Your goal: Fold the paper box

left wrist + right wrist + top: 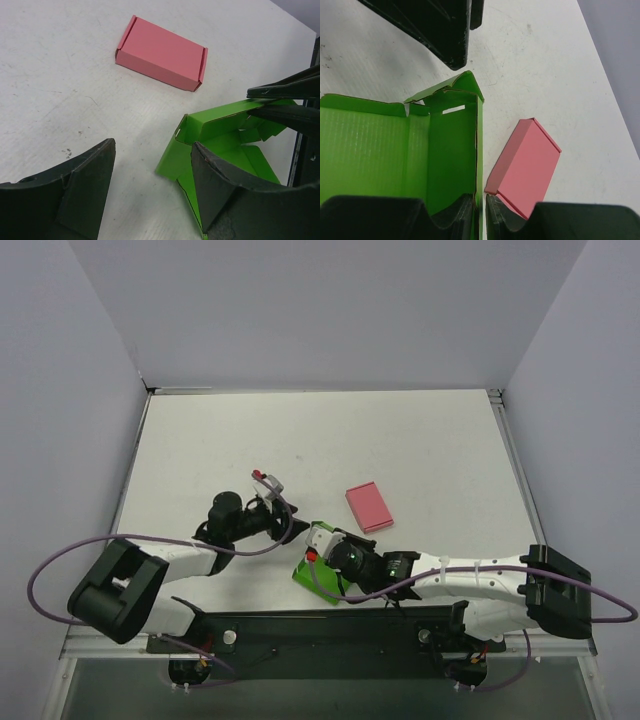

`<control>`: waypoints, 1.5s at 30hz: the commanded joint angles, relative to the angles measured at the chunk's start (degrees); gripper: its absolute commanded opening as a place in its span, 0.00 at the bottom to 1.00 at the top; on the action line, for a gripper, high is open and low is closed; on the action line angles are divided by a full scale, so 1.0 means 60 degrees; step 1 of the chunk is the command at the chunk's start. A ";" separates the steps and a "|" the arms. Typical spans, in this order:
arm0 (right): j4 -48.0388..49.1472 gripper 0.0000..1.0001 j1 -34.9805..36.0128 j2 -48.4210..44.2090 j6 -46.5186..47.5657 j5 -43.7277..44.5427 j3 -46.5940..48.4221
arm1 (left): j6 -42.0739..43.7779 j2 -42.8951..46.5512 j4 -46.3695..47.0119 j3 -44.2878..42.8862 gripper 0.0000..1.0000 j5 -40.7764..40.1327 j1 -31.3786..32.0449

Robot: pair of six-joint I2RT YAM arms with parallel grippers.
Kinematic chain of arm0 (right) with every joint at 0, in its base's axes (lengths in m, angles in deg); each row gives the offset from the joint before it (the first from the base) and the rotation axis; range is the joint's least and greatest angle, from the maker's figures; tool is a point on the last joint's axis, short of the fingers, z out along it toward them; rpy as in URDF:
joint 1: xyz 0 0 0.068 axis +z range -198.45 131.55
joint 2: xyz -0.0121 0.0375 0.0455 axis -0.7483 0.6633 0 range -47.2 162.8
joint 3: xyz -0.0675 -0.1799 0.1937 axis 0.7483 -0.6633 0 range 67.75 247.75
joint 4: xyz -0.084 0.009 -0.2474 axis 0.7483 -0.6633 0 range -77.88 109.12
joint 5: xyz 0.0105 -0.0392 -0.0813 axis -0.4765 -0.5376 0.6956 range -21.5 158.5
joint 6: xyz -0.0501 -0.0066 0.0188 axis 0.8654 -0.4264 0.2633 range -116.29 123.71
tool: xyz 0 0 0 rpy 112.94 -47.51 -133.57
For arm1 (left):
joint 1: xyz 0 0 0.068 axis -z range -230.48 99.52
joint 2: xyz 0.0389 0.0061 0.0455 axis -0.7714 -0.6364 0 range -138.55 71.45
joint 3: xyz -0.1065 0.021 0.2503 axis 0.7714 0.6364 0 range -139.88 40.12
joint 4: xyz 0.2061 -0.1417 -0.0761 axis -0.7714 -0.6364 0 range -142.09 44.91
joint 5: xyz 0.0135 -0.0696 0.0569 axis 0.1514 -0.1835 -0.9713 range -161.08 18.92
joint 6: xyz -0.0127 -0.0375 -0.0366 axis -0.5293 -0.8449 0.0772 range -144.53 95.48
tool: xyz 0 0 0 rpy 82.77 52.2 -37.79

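Observation:
The paper box [306, 576] is bright green thin card, part-folded, its walls and flaps standing up near the table's front edge. In the right wrist view the paper box [440, 150] shows its open inside, and my right gripper [480, 200] is shut on its right-hand wall, one finger inside and one outside. The right gripper [338, 552] sits over the box in the top view. My left gripper [153, 145] stands open just left of the paper box [220, 130]. Its right finger [225, 185] hangs over the box's near flap; I cannot tell whether it touches.
A flat pink box [368, 507] lies closed on the white table, just beyond and right of the green one. It also shows as the pink box [160, 52] and the pink box [527, 167]. The table's dark front rail [330, 628] runs close in front of the box.

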 commanded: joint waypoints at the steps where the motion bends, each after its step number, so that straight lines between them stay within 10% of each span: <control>1: -0.0566 0.18 -0.0005 0.0206 -0.0204 0.0187 0.0538 | -0.0837 -0.0820 0.2887 0.0295 0.71 0.0853 -0.0116; 22: -0.0245 0.00 0.0538 0.1582 0.1594 0.2121 0.1080 | -0.1661 -0.0426 0.3229 0.1102 0.72 0.0560 -0.0555; 35: 0.4937 0.00 0.0289 0.2007 0.5580 0.2209 -0.0106 | -0.1689 -0.0820 0.2260 0.0281 0.71 0.0766 -0.1170; 45: 0.5102 0.00 -0.0033 0.2315 0.5406 0.1814 -0.0340 | -0.2334 -0.1670 0.3082 0.0296 0.71 0.0739 -0.1698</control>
